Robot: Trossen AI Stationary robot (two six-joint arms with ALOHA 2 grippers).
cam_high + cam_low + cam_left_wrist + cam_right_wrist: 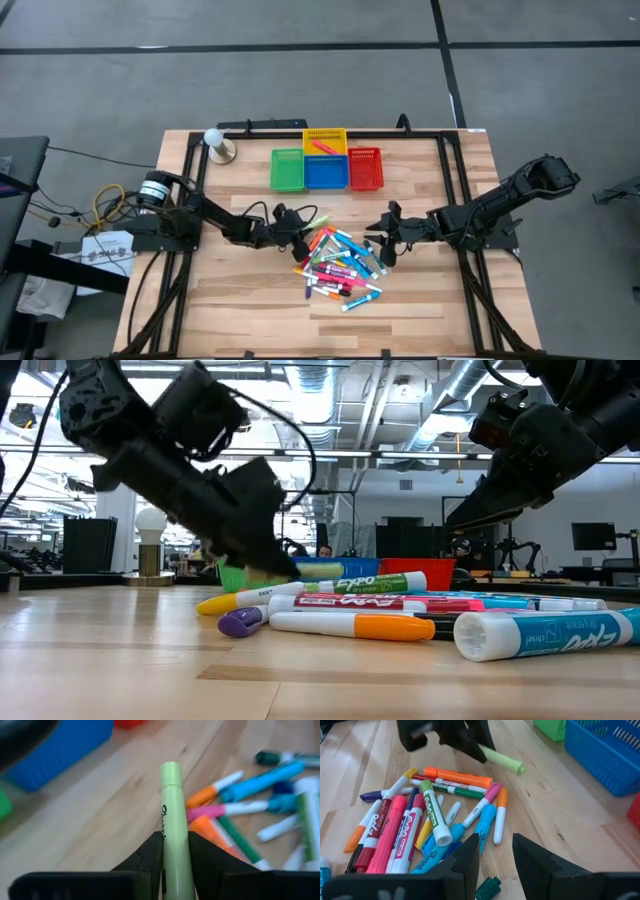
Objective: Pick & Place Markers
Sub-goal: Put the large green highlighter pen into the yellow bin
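Note:
A heap of markers (pixel 340 265) with caps in many colours lies on the wooden table (pixel 240 300), between my two grippers. My left gripper (pixel 297 226) is at the heap's left edge, shut on a light green marker (pixel 170 815), which also shows in the right wrist view (pixel 503 760). My right gripper (pixel 495 857) hovers open at the heap's right side with nothing between its fingers. One pink marker (pixel 322 147) lies inside the yellow basket (pixel 326 133). My left gripper pinches the light green marker's barrel (pixel 172 851) between its two fingers (pixel 150 857), well back from the capped free end (pixel 170 770). The fingers slant down from the table's left and lie along the marker. It juts out ahead of them, apart from the heap.
Green (pixel 287 170), blue (pixel 325 174) and red (pixel 366 170) baskets stand in a row beyond the heap, with the yellow one behind the blue. A white bulb on a round base (pixel 217 146) stands at the far left. A black frame (pixel 450 170) rims the table.

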